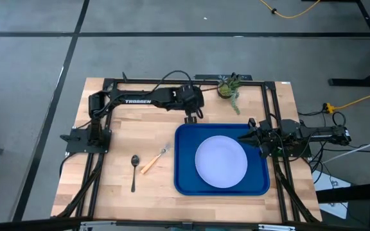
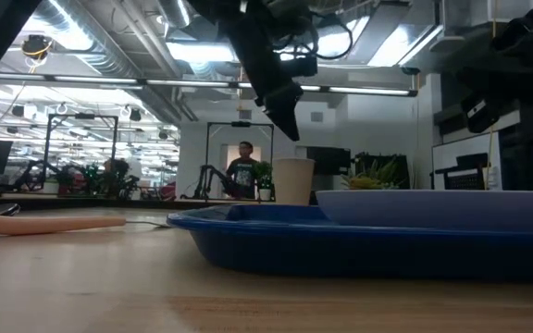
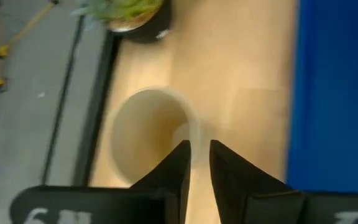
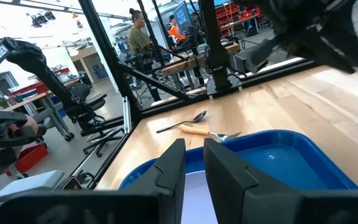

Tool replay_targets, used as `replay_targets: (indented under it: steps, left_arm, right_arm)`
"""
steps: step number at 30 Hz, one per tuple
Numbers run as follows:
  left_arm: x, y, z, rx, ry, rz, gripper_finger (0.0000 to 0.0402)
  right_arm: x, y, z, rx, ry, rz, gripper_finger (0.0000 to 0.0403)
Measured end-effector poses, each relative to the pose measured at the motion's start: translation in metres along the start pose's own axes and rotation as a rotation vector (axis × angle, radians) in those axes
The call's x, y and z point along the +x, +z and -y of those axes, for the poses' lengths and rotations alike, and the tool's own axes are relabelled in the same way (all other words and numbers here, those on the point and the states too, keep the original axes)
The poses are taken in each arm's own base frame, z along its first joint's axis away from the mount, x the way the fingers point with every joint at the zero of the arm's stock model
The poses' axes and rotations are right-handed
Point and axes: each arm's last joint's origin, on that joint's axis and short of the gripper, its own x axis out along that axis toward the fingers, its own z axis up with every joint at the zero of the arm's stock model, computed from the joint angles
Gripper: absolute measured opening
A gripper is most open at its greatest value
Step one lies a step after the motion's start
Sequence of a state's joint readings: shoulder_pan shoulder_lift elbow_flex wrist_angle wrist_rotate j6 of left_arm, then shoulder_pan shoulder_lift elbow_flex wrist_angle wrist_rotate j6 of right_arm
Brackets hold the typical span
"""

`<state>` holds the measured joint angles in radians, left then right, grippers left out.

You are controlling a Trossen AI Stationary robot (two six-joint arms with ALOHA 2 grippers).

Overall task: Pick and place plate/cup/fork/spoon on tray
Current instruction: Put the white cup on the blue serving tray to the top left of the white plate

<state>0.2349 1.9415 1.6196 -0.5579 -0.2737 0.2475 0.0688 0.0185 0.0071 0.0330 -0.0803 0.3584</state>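
the plate (image 1: 220, 161) already lies inside the tray (image 1: 185, 157). step in hand, by judgement: pickup of the cup (image 3: 145, 134), which stands on the desk (image 1: 153, 138) just beyond the tray's far edge, near the potted plant (image 1: 227, 86). the left gripper (image 3: 196, 163) hovers above the cup's rim, fingers nearly together with only a narrow gap, holding nothing. next move likely calls for spreading the fingers, descending to straddle the rim wall, then closing. the right gripper (image 4: 193, 163) waits over the tray's right edge, fingers close together, empty. the fork (image 1: 154, 160) and spoon (image 1: 134, 171) lie on the desk left of the tray. the high view hides the cup under the left arm; the left wrist view shows its open mouth, and the low view shows it upright behind the tray
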Motion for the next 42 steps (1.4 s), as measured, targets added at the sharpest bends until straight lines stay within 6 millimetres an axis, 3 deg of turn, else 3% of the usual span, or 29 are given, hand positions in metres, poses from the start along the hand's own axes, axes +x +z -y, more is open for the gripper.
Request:
replay_targets:
  steps: [10,17,28,35,42]
  left_arm:
    - [0.009,-0.01,-0.032,-0.084,-0.192,0.037,0.0064]
    - [0.011,-0.014,-0.043,-0.106,-0.191,0.033,0.0064]
    - [0.009,-0.01,-0.029,-0.021,-0.201,0.036,0.0064]
    - [0.003,-0.004,-0.009,0.031,0.041,-0.022,0.0065]
    - [-0.003,0.002,0.01,0.069,0.087,-0.019,0.0079]
  right_arm:
    - [0.0,0.0,0.0,0.002,0.0,0.0,0.0065]
    - [0.0,0.0,0.0,0.001,0.0,0.0,0.0065]
    - [0.0,0.0,0.0,0.0,0.0,0.0,0.0065]
    - [0.0,0.0,0.0,0.0,0.0,0.0,0.0065]
    - [0.0,0.0,0.0,0.0,0.0,0.0,0.0065]
